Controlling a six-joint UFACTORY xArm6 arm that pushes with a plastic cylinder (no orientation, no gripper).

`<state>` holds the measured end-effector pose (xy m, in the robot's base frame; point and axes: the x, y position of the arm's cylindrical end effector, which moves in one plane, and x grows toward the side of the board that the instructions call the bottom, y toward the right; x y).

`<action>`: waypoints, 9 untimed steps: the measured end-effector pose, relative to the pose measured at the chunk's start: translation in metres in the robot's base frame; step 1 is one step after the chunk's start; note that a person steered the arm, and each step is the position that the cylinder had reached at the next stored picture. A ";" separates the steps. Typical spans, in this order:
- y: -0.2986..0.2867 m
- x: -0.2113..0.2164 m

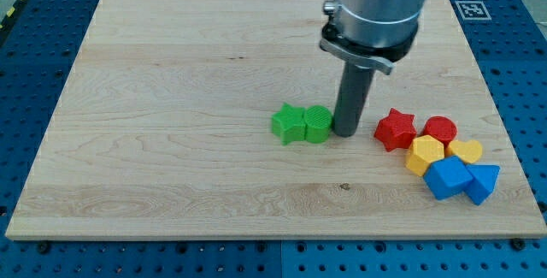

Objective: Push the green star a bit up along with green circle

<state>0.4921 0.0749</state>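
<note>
Rod upright, my tip (347, 133) planted on the wooden worktop (171, 98), touching the green circle (317, 124) at its 3 o'clock. Green star (289, 123) sits against that circle at its 9 o'clock. No pincer here, only the rod. Square printed marker (469, 8) at the worktop's 1 o'clock corner; no readable writing.
</note>
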 end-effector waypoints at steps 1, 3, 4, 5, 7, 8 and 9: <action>-0.030 0.000; -0.045 0.002; -0.045 0.011; -0.045 0.014; -0.080 0.014; -0.093 0.012; -0.101 -0.007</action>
<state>0.4856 -0.0260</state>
